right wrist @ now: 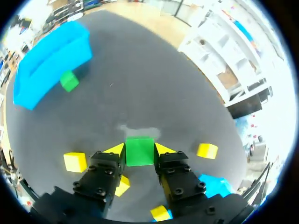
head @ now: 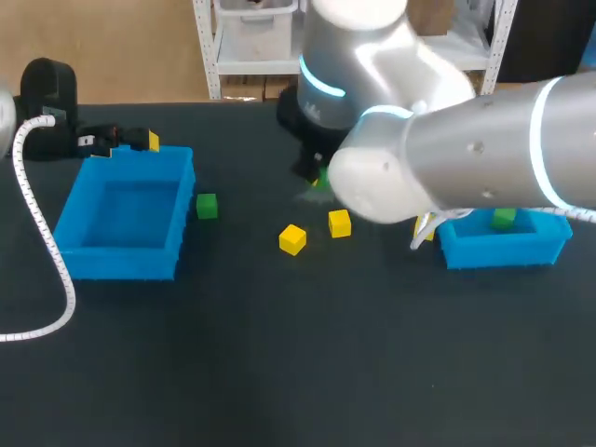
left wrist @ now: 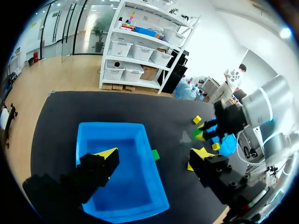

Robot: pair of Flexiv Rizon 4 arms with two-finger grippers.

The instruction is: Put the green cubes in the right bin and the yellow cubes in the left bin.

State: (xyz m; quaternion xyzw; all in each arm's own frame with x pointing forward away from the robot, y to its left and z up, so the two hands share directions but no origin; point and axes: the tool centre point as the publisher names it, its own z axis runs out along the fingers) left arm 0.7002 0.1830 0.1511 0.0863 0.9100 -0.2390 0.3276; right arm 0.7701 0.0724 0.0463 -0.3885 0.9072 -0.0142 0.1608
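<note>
Right gripper [right wrist: 139, 150]: its two yellow-tipped fingers [right wrist: 116, 149] press a green cube [right wrist: 139, 151] from both sides, so I read it as clamped on that cube. In the head view my right arm [head: 466, 158] comes in from the right and crosses past the middle of the table [head: 279, 354], with the gripper and its cube at the far side, between the two bins.

Left gripper [left wrist: 155, 154]: its fingers stand wide apart and nothing is held. It hangs over the left bin [head: 126, 219], near that bin's far rim.

A second green cube [head: 207, 206] sits on the mat just beside the left bin, on the side facing the middle. A third green cube [head: 504, 219] lies inside the right bin [head: 503, 244].

Yellow cubes: two, [head: 292, 239] and [head: 340, 223], lie near each other on the mat between the bins, apart from both. A further yellow cube [head: 426, 230] shows just beside the right bin, partly hidden by my right arm. I cannot tell whether it touches the bin wall.
</note>
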